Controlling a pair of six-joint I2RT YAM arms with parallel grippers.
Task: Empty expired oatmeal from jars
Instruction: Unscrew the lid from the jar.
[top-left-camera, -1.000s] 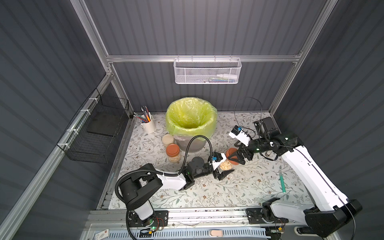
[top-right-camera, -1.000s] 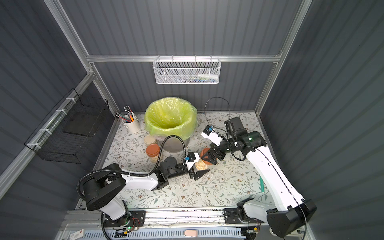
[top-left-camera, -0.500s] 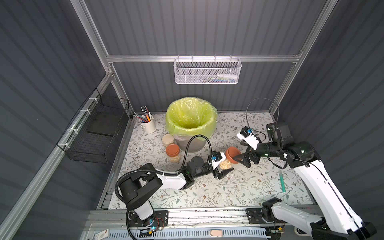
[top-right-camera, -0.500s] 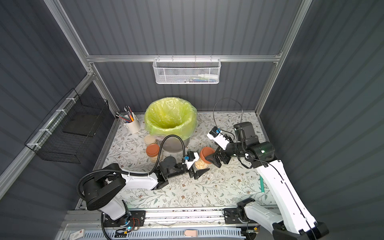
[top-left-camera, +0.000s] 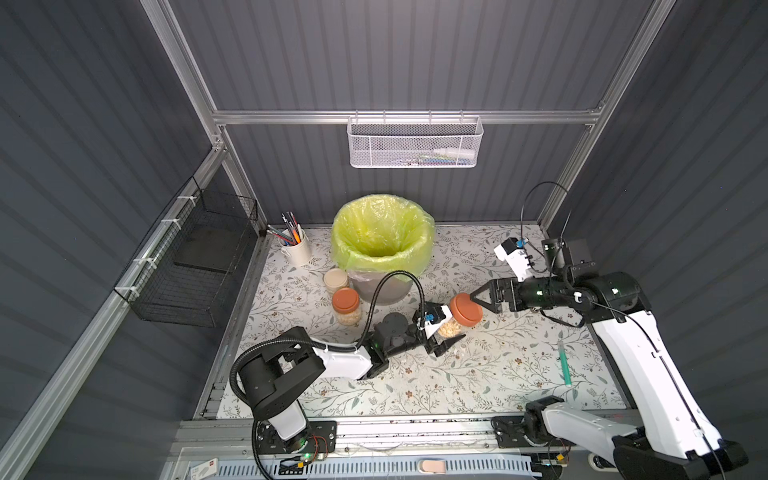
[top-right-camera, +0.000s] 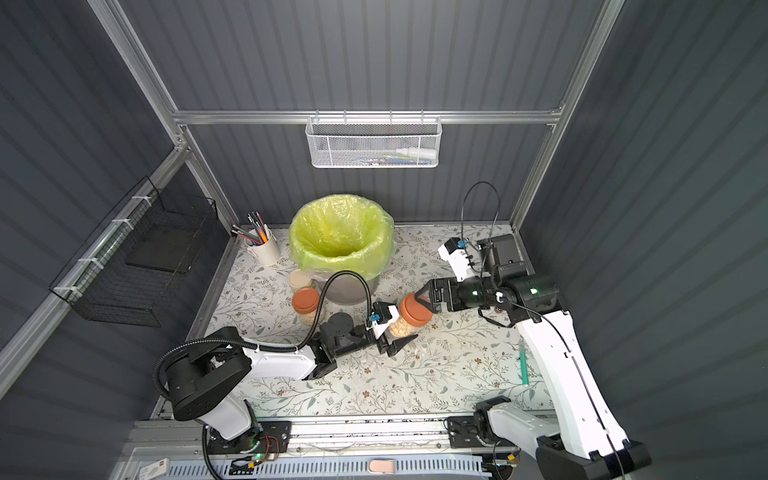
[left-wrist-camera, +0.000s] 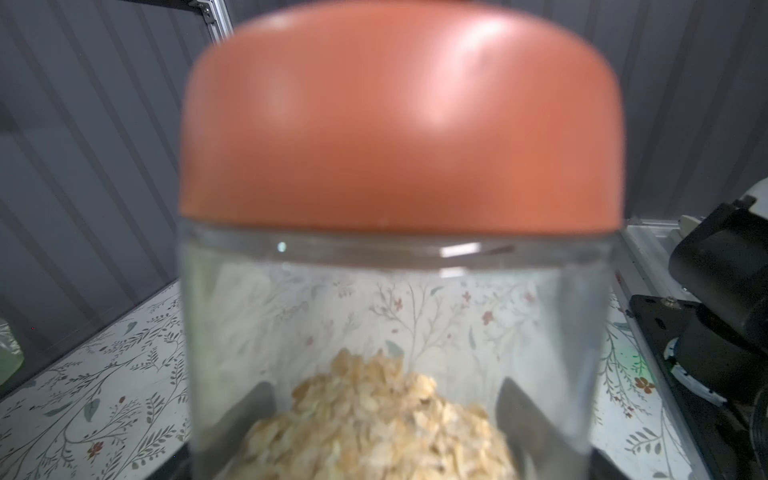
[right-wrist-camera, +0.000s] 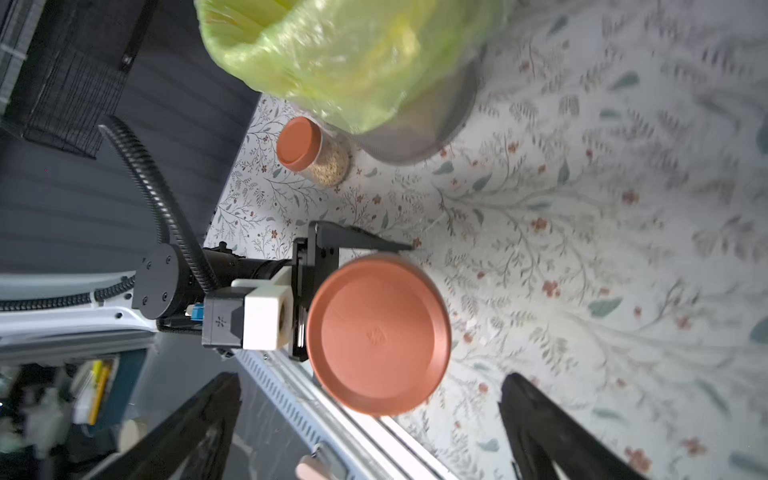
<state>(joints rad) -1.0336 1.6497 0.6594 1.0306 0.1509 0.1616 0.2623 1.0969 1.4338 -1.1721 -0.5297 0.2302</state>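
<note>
**Top views.** In both, even, diffuse light falls from overhead. The pale counter reads bright, the ribbed walls stay dim, and shadows on the counter are soft. Wide-angle optics splay the frame posts outward toward the edges.

**Left wrist view.** The terracotta lid is out of focus and bears a whitish glare patch. Small highlights glint on the glass jar, and the oatmeal is slightly sharper.

**Right wrist view.** The counter's pattern smears with blur, and the yellow-green bag is soft and nearly washed out.
</note>
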